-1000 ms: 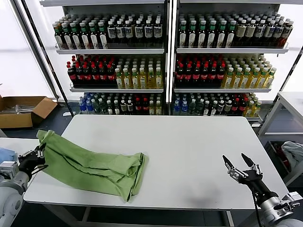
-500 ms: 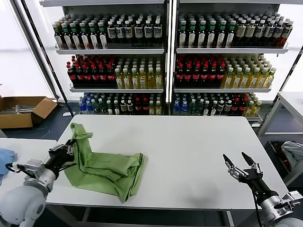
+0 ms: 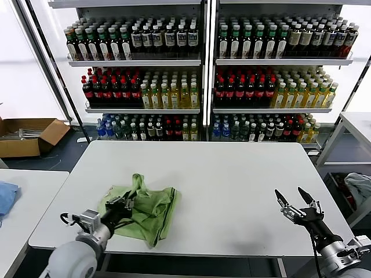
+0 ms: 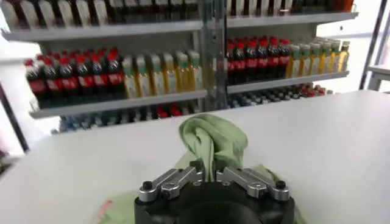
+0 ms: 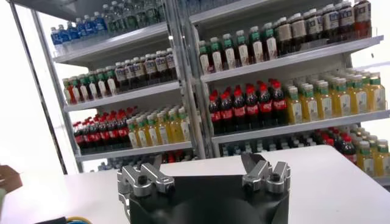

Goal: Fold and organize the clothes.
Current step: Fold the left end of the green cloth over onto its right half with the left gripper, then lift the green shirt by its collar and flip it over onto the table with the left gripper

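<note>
The left pincer (image 3: 124,204) is pinching a raised fold of the light green shirt (image 3: 152,209) between narrowly parted fingers, over the bunched garment on the table's (image 3: 232,174) front left. The shirt's long axis is running left to right, well apart from the right pincer (image 3: 297,203), which is waiting wide open at the front right.

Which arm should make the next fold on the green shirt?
Left, most likely. The left gripper is already at the shirt, with a fold of cloth between its fingers in the left wrist view. The right gripper hangs open at the table's far right edge, well away from it.
</note>
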### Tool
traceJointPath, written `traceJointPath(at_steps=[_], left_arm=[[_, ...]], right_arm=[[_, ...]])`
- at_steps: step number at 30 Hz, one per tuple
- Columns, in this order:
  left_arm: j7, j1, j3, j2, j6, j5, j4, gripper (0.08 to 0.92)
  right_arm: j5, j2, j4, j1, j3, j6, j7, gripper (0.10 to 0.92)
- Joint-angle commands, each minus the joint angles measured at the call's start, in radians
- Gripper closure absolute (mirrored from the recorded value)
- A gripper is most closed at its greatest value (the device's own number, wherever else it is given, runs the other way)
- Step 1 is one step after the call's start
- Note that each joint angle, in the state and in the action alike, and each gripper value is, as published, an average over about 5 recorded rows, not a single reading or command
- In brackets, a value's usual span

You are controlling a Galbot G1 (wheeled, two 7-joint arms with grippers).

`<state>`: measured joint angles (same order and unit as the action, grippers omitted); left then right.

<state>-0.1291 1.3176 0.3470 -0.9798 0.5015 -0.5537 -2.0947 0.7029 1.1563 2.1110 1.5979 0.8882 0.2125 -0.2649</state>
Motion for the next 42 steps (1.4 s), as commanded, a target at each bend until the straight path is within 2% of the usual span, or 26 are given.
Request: traceJointPath(at_steps=[1, 5, 10, 16, 21, 24, 30, 36, 42], left_arm=[[-0.078, -0.030, -0.183, -0.064, 0.053, -0.029, 0.016, 0.725], [-0.148, -0.044, -0.203, -0.105, 0.062, -0.067, 0.002, 0.621], [-0.182, -0.027, -0.156, -0.079, 0.074, -0.174, -0.107, 0.474], [-0.203, -0.003, 0.083, 0.007, 0.074, -0.261, -0.183, 0.301], [-0.138, 0.021, 0.297, 0.066, 0.075, -0.305, -0.088, 0.191], [-0.083, 0.025, 0.337, 0.080, 0.075, -0.282, 0.011, 0.179], [0.010, 0.010, 0.317, 0.072, 0.057, -0.223, 0.187, 0.177], [0.033, -0.012, 0.266, 0.038, 0.047, -0.217, 0.303, 0.177], [0.040, -0.028, 0.241, 0.012, 0.045, -0.213, 0.334, 0.177]], right_arm=[[-0.007, 0.007, 0.004, -0.005, -0.011, 0.003, 0.002, 0.203], [-0.015, 0.010, 0.006, -0.007, -0.023, 0.006, 0.004, 0.203], [-0.017, 0.011, 0.007, -0.003, -0.022, 0.006, 0.003, 0.203], [-0.016, 0.016, 0.007, 0.001, -0.021, 0.004, 0.000, 0.203], [-0.018, 0.019, 0.005, 0.001, -0.032, 0.002, -0.002, 0.203], [-0.019, 0.017, 0.006, 0.005, -0.034, 0.001, -0.004, 0.203], [-0.019, 0.014, 0.012, 0.019, -0.031, -0.001, -0.008, 0.203], [-0.018, 0.010, 0.011, 0.020, -0.030, -0.001, -0.008, 0.203], [-0.018, 0.005, 0.014, 0.011, -0.037, 0.002, -0.004, 0.203]])
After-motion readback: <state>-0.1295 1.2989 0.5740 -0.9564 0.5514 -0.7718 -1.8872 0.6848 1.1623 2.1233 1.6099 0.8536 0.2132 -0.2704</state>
